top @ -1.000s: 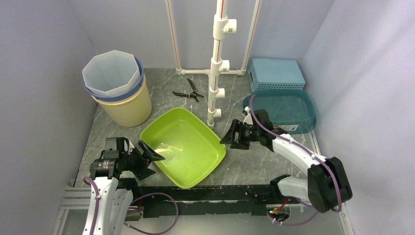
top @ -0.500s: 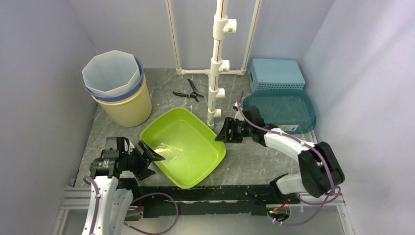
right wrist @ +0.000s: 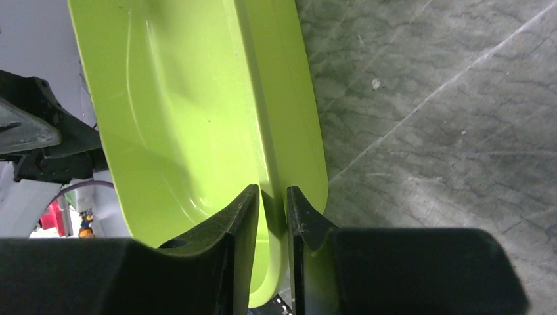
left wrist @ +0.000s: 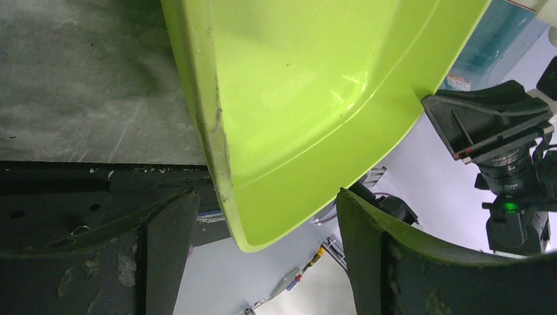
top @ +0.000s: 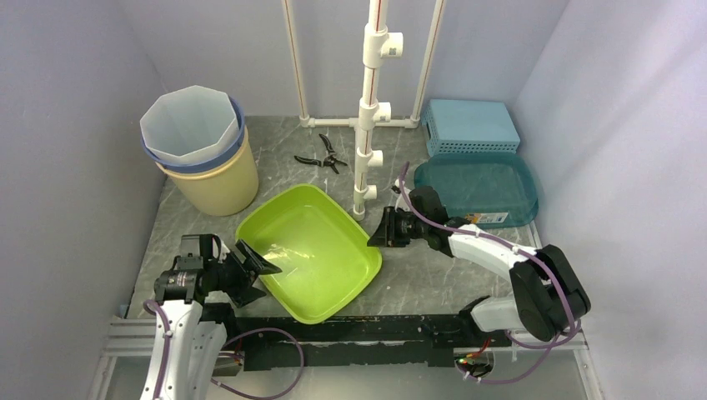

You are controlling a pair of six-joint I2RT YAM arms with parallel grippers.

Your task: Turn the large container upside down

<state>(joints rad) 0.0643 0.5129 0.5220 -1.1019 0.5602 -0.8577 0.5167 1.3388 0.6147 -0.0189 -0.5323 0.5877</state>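
Marble table (top: 433, 279): right claw (right wrist: 272, 197) clamps green container (top: 313, 250) rim, hiding part; left claw (left wrist: 263, 197) apart.

The left tool (left wrist: 263, 213) gapes around the green container's (left wrist: 295, 85) rim, apparently clear.

Your large container is the lime-green tub (top: 310, 250), a shallow rectangular plastic basin with rounded corners and a rolled rim. It stands right way up, mouth to the ceiling, with nothing inside and a streak of light on its glossy floor. It is turned diagonally, just in front and to the left of the white pipe post (top: 367, 158), and its far right edge passes just beside the post's foot.
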